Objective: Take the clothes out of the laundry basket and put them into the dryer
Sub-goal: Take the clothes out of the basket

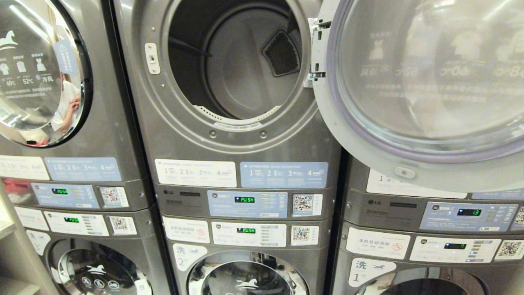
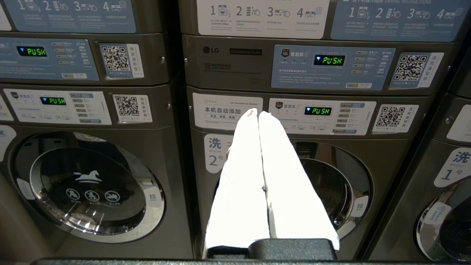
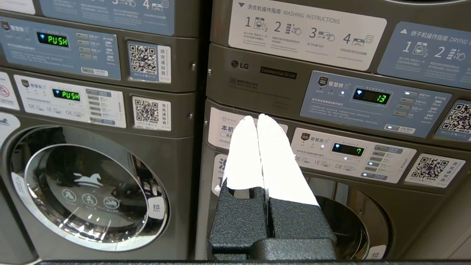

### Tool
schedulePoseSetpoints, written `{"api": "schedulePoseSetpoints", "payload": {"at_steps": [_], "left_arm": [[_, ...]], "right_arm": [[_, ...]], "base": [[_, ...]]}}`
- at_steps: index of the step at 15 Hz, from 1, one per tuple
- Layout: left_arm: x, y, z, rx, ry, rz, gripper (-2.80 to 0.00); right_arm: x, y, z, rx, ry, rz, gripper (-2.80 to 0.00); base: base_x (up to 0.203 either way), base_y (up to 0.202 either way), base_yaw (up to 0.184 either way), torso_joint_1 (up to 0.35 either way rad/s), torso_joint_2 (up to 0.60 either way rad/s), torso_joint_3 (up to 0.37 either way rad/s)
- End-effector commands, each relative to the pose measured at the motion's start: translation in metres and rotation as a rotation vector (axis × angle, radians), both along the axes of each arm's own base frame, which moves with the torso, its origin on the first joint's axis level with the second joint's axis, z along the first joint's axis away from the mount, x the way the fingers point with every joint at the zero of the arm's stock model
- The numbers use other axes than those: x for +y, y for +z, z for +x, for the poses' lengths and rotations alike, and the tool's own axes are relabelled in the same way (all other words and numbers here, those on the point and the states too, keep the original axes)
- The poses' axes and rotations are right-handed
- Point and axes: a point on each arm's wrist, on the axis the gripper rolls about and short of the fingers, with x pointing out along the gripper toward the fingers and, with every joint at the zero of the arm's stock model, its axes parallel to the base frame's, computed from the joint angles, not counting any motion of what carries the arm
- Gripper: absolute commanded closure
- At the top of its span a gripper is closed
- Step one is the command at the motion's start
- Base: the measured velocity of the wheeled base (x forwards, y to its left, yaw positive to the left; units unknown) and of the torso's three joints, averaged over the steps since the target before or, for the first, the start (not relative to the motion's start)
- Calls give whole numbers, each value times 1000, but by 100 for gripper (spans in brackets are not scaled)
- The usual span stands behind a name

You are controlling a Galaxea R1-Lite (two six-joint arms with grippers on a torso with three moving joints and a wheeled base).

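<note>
The dryer [image 1: 237, 135] is the upper grey machine in the middle stack of the head view. Its round door [image 1: 417, 82] hangs swung open to the right, and the drum [image 1: 241, 61] inside holds nothing. My left gripper [image 2: 257, 114] is shut, white fingers pressed together, pointing at the washer below that dryer. My right gripper [image 3: 256, 119] is shut too, aimed at the control panel of the neighbouring stack on the right. Neither holds anything. No arm shows in the head view. The laundry basket and the clothes are out of view.
Three stacks of grey machines stand side by side, each with a washer [image 2: 312, 184] under a dryer. The left dryer's door [image 1: 39, 69] is closed and reflects a person. A pale shelf edge [image 1: 8, 246] shows at the lower left.
</note>
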Motion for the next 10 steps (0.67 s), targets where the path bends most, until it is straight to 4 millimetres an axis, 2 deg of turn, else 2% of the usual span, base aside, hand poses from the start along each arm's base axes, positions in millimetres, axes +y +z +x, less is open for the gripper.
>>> {"api": "schedulePoseSetpoints", "payload": {"at_steps": [1, 10], "left_arm": [[0, 0, 0, -2, 0, 0, 0], [0, 0, 0, -2, 0, 0, 0]], "right_arm": [[0, 0, 0, -2, 0, -1, 0], [0, 0, 0, -3, 0, -4, 0]], "base": [[0, 0, 0, -67, 138, 70], [0, 0, 0, -55, 118, 61]]}}
